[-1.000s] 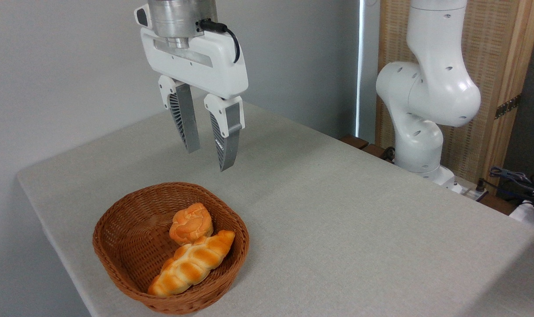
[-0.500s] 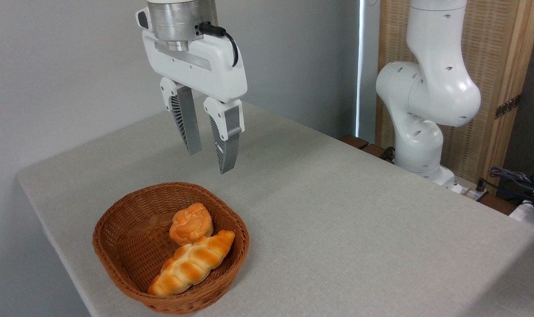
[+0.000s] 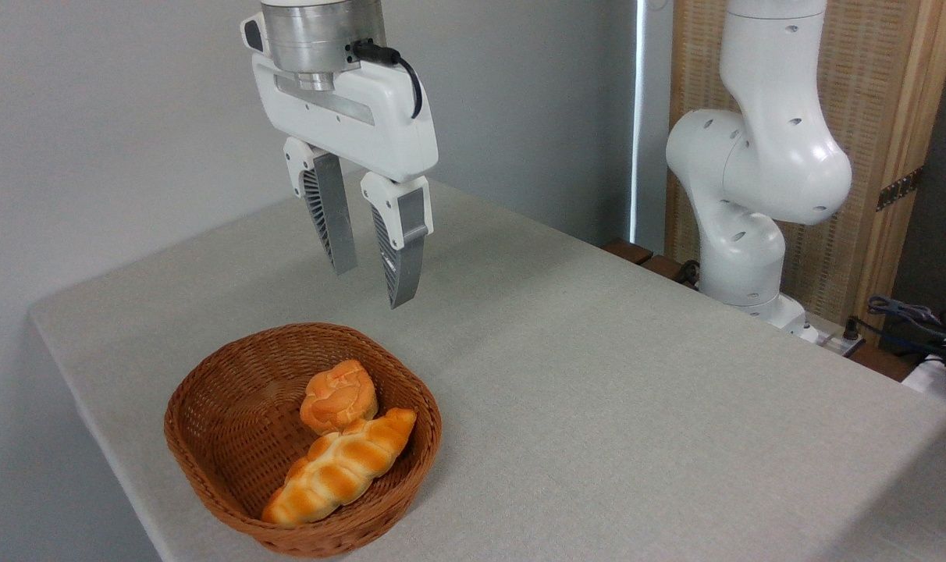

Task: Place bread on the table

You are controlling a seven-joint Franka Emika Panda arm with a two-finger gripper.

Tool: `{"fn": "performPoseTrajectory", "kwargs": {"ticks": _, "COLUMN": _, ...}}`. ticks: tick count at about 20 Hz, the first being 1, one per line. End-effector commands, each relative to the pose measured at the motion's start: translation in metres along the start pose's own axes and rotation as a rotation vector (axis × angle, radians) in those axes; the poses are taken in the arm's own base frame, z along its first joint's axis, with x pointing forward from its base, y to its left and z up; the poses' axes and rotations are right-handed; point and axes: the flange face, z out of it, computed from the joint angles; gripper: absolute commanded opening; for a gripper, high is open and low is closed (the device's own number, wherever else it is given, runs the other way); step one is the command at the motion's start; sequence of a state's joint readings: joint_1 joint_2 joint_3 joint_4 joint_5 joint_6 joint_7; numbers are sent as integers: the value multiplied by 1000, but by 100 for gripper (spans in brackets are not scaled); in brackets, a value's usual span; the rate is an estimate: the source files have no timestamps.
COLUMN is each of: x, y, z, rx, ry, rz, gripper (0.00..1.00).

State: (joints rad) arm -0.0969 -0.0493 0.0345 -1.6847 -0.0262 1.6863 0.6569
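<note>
1. Camera view is fixed, looking down across the table from the near side – light grey-beige cloth-like surface, filling most of the shot.
2. Gripper hangs in the air, pointing down, with its fingers spread a bit and nothing between them, so it's released and holding no bread.
3. Bread, the small round knobbly orange bun, sits inside the wicker basket at the near left of the table, toward the basket's far right side.
4. Braided loaf lies in the same basket just nearer than the bun, touching it or very close – can't quite tell which. It runs diagonally, its pale end down by the near rim.
5. Gripper is above and a little farther back than the basket, well clear of the rim and of both breads.
6. Robot arm, white and chunky, stands at the far right edge of the table, with a wooden slatted panel behind it.
7. Some cables sit off the table at the far right.
</note>
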Motion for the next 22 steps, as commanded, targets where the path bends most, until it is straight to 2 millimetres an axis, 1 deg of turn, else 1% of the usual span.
{"fn": "performPoseTrajectory", "kwargs": {"ticks": 1, "x": -4, "y": 2, "z": -2, "rx": 3, "ry": 7, "rz": 12, "gripper": 100}}
{"fn": "performPoseTrajectory", "kwargs": {"ticks": 3, "x": -5, "y": 0, "z": 0, "rx": 3, "ry": 7, "rz": 11, "gripper": 100}}
{"fn": "performPoseTrajectory", "kwargs": {"ticks": 6, "x": -3, "y": -2, "z": 12, "rx": 17, "ry": 27, "rz": 9, "gripper": 100}}
{"fn": "performPoseTrajectory", "kwargs": {"ticks": 10, "x": 5, "y": -4, "z": 28, "rx": 27, "ry": 103, "rz": -3, "gripper": 100}}
{"fn": "performPoseTrajectory", "kwargs": {"ticks": 13, "x": 12, "y": 1, "z": 45, "rx": 23, "ry": 145, "rz": -3, "gripper": 100}}
{"fn": "performPoseTrajectory", "kwargs": {"ticks": 15, "x": 21, "y": 14, "z": 59, "rx": 17, "ry": 163, "rz": 11, "gripper": 100}}
{"fn": "performPoseTrajectory", "kwargs": {"ticks": 18, "x": 29, "y": 26, "z": 81, "rx": 28, "ry": 182, "rz": 27, "gripper": 100}}
{"fn": "performPoseTrajectory", "kwargs": {"ticks": 20, "x": 30, "y": 31, "z": 92, "rx": 30, "ry": 184, "rz": 33, "gripper": 100}}
{"fn": "performPoseTrajectory", "kwargs": {"ticks": 22, "x": 37, "y": 41, "z": 102, "rx": 26, "ry": 180, "rz": 54, "gripper": 100}}
